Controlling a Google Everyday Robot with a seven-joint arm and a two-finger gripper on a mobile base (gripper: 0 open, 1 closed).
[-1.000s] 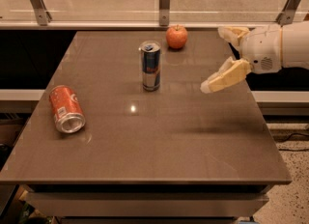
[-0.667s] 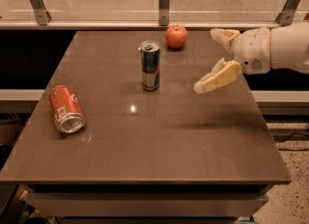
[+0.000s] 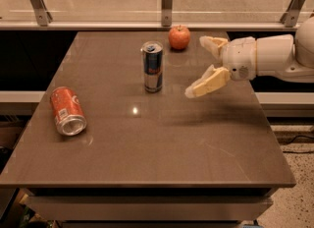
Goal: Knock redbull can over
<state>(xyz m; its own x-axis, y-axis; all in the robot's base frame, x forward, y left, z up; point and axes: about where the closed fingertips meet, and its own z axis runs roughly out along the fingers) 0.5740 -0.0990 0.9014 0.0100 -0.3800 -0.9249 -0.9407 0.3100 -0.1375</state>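
Observation:
The redbull can [image 3: 153, 67] stands upright on the brown table [image 3: 147, 143], a little behind its middle. It is slim, blue and silver with red lettering. My gripper [image 3: 198, 66] comes in from the right on a white arm and hangs above the table to the right of the can, about a can's height away from it. Its two cream fingers are spread wide apart and hold nothing.
An orange-red soda can [image 3: 67, 110] lies on its side near the table's left edge. A red apple [image 3: 179, 37] sits at the back, behind and right of the redbull can. A glass railing [image 3: 167, 3] runs behind the table.
My gripper has moved left toward the redbull can, closing part of the gap. The can, the soda can and the apple have not moved.

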